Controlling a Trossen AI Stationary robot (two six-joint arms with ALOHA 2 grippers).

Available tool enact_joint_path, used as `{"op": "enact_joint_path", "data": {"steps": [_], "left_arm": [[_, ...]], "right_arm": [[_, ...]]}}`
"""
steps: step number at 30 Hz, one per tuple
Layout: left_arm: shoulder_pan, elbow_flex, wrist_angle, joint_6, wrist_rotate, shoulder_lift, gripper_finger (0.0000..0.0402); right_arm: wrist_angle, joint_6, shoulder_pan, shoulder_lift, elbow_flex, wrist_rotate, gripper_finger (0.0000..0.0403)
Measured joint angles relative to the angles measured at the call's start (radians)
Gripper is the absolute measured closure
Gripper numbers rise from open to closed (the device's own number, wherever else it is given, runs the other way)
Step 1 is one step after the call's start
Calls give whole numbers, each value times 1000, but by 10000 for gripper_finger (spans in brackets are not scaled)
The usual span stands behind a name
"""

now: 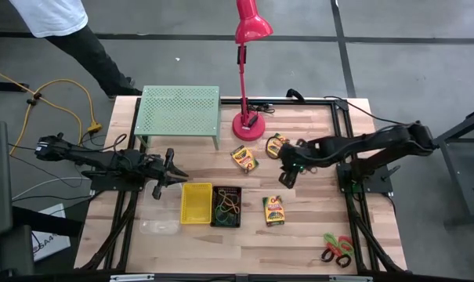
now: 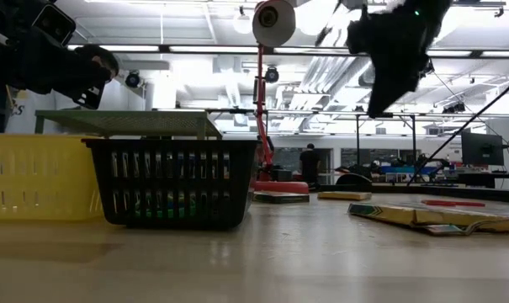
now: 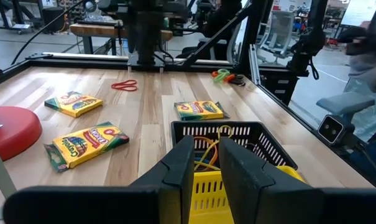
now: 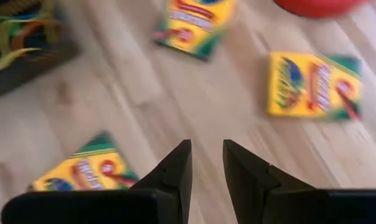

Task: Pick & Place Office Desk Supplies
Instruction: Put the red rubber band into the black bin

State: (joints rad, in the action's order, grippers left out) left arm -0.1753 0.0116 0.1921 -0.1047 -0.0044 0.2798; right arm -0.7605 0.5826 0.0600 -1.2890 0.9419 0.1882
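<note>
Three yellow crayon boxes lie flat on the wooden table: one (image 1: 244,159) near the lamp base, one (image 1: 277,145) beside it, one (image 1: 273,211) nearer the front. My right gripper (image 1: 286,174) hangs above bare wood between them, slanting down, open a narrow gap (image 4: 207,155) with nothing in it. The yellow bin (image 1: 196,203) and the black mesh bin (image 1: 226,206), which holds coloured loops, stand side by side. A clear bin (image 1: 160,227) sits at the front left. Scissors (image 1: 337,249) lie at the front right. My left gripper (image 1: 176,167) waits level behind the bins, open and empty (image 3: 206,149).
A red desk lamp stands on its round base (image 1: 247,124) at the far middle. A light-green perforated rack (image 1: 179,112) stands at the far left. A small red loop (image 3: 124,85) lies on the wood toward the right. A person stands beyond the far left corner.
</note>
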Motion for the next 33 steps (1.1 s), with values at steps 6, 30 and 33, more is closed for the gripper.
{"op": "enact_joint_path", "data": {"steps": [6, 30, 33], "left_arm": [[0, 0, 3, 0, 0, 0, 330], [0, 0, 3, 0, 0, 0, 330], [0, 0, 3, 0, 0, 0, 330]], "right_arm": [[-78, 149, -61, 35, -138, 73, 324], [-62, 421, -154, 36, -402, 56, 324], [-61, 441, -154, 36, -417, 41, 324]]}}
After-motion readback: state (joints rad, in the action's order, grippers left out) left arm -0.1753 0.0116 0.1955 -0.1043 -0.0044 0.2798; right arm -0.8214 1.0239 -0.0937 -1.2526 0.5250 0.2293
